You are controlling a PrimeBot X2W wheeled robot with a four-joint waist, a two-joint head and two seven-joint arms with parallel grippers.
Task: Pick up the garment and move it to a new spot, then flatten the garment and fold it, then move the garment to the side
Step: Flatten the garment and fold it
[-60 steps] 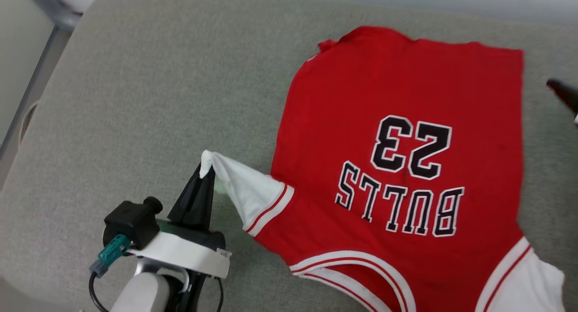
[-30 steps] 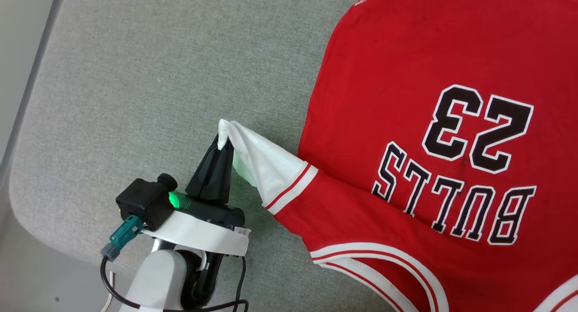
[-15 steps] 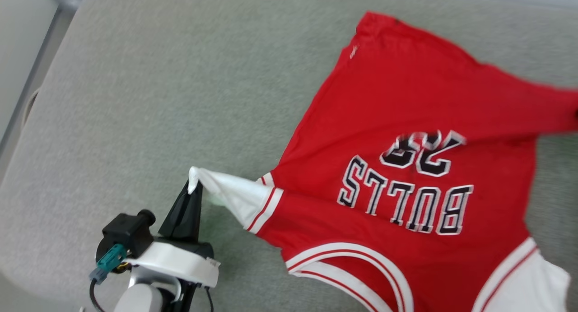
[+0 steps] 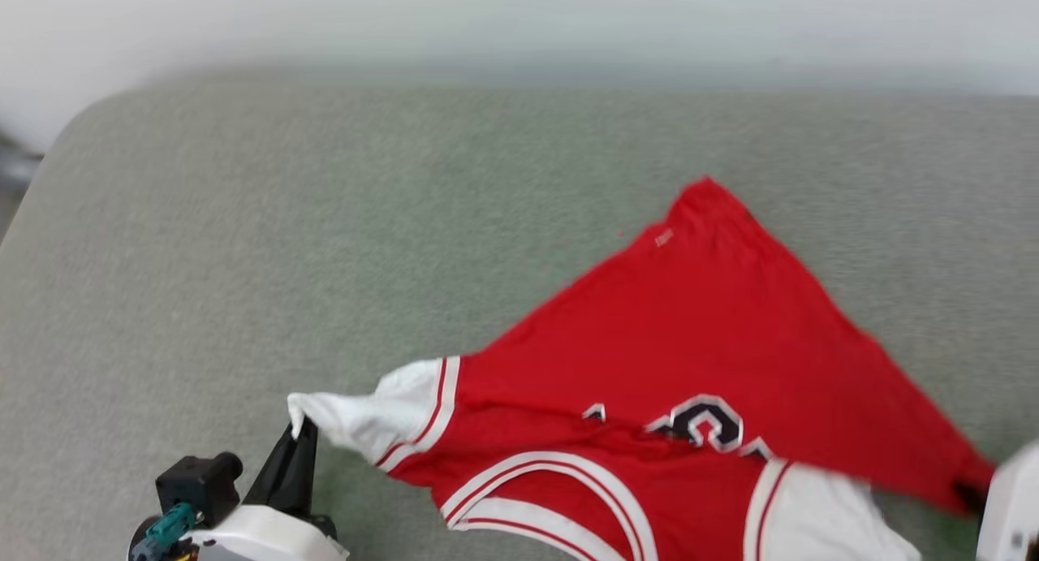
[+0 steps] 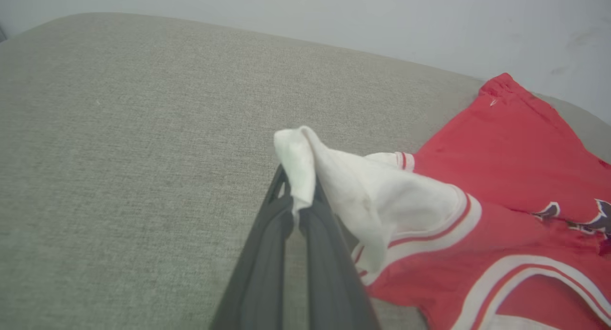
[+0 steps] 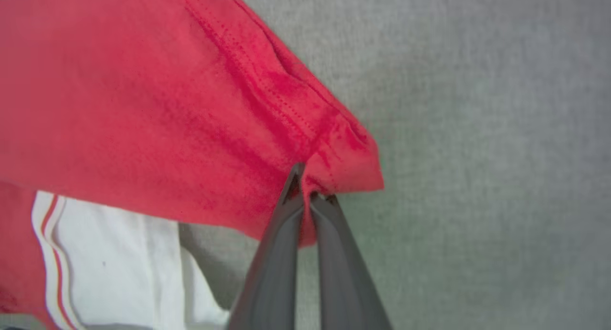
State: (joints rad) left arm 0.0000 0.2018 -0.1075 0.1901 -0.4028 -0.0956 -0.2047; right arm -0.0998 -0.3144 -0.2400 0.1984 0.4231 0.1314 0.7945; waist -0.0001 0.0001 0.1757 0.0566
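Soft matt cloth garment (image 4: 714, 334), coarse woven grey cushion (image 4: 325, 244)

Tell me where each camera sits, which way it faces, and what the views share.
Head view: on the head, looking forward and down at the red jersey on the grey cushion; left gripper lower left, right arm at right edge.
Left wrist view: from the left wrist along its fingers, shut on the white sleeve.
Right wrist view: from the right wrist along the right gripper, shut on a red hem corner.
Shared: all show jersey and cushion.
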